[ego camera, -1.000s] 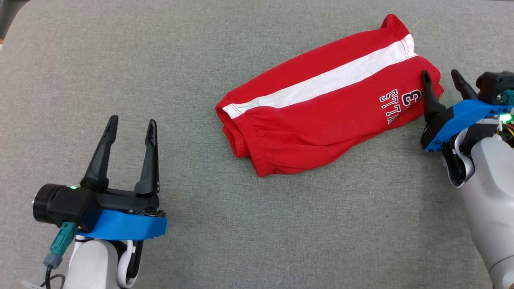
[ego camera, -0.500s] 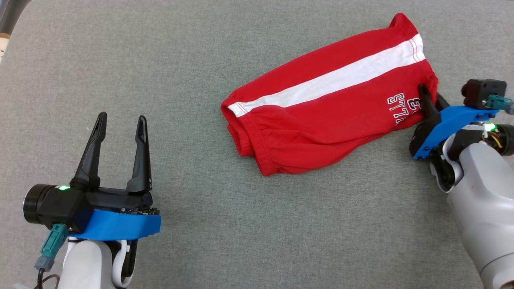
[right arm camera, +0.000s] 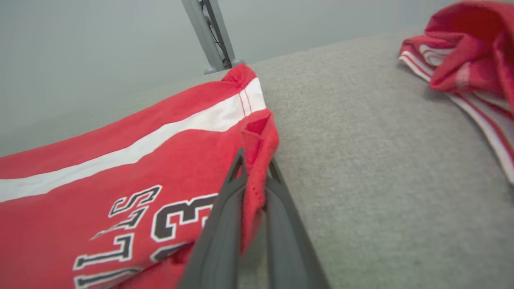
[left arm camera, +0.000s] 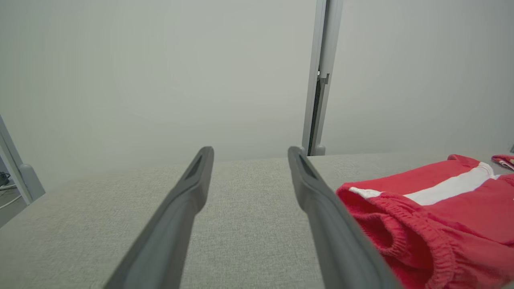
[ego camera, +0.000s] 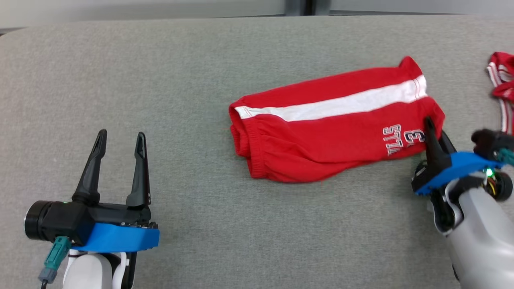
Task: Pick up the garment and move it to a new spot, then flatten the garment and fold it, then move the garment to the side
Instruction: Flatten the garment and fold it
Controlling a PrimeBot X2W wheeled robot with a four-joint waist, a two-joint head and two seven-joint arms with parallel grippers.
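Folded red shorts (ego camera: pixel 329 132) with a white side stripe and a printed number lie on the grey cloth surface, right of centre. My right gripper (ego camera: pixel 435 130) is shut on the shorts' hem at their right end; the right wrist view has the red hem (right arm camera: pixel 257 160) pinched between my two fingers, and the gripper (right arm camera: pixel 255 162) tilted over the cloth. My left gripper (ego camera: pixel 119 138) stands open at the lower left, well apart from the shorts. Its fingers frame bare cloth in the left wrist view, with the gripper (left arm camera: pixel 249 154) just left of the elastic waistband (left arm camera: pixel 405 237).
A second red and white garment (ego camera: pixel 502 84) lies bunched at the far right edge, also close by as that other garment (right arm camera: pixel 466 52) in the right wrist view. The grey surface (ego camera: pixel 120 72) ends at a pale wall behind, with a grey post (left arm camera: pixel 319 76).
My right gripper went from open beside the shorts to shut on their hem, and the shorts swung nearer level. The head camera tilted up, bringing the far edge and second garment into view.
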